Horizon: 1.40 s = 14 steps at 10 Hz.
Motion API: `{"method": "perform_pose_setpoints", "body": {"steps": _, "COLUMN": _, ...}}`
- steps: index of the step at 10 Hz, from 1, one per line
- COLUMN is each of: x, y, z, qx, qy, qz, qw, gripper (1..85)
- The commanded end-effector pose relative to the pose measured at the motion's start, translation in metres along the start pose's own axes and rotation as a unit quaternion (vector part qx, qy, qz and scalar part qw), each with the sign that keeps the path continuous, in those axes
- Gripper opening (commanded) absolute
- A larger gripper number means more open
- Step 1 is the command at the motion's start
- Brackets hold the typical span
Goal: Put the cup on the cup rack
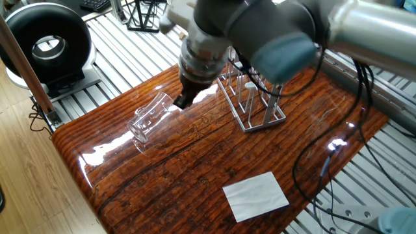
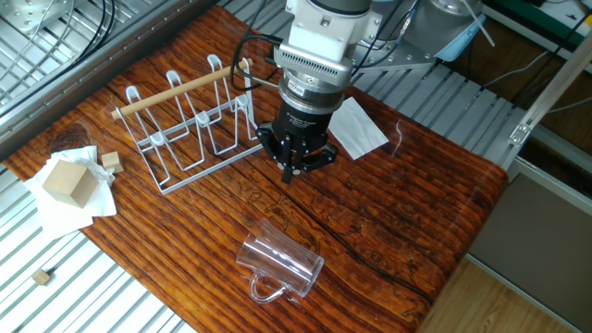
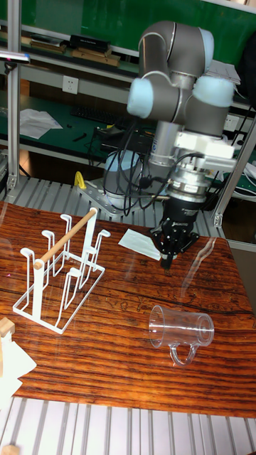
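Note:
The cup [image 1: 151,117] [image 2: 279,266] [image 3: 180,330] is clear glass with a handle. It lies on its side on the wooden table, apart from everything else. The cup rack [image 1: 250,97] [image 2: 190,125] [image 3: 64,274] is a pale wire frame with a wooden rod handle, and it stands upright with nothing on its pegs. My gripper [image 1: 181,103] [image 2: 292,174] [image 3: 168,265] points down between rack and cup, well above the tabletop. Its fingers are shut to a point and hold nothing. It is close to the cup but not touching it.
A white paper sheet [image 1: 255,195] [image 2: 356,129] lies flat on the table. A wooden block [image 2: 67,180] on crumpled paper sits beyond the rack's far end, with a small block [image 2: 111,160] beside it. A black wire stand [image 1: 144,16] and a round black device [image 1: 45,42] are off the table.

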State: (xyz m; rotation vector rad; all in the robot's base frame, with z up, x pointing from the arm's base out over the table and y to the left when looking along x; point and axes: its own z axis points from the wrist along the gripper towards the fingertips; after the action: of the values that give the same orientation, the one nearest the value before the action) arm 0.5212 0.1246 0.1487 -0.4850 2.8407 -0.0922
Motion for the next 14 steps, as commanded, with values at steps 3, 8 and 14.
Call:
{"method": "perform_pose_setpoints", "body": {"steps": 3, "x": -0.038, "y": 0.010, "z": -0.014, "qx": -0.002, "qy": 0.027, "qz": -0.004, "qw": 0.9996, "gripper": 1.0}}
{"method": "perform_pose_setpoints", "body": {"steps": 8, "x": -0.067, "y": 0.004, "z": 0.012, "qx": 0.023, "qy": 0.046, "qz": -0.035, "qw": 0.9981, "gripper": 1.0}}
{"method": "perform_pose_setpoints", "body": {"steps": 14, "x": -0.069, "y": -0.024, "z": 0.022, "qx": 0.049, "qy": 0.057, "qz": -0.053, "qw": 0.9958, "gripper": 1.0}}
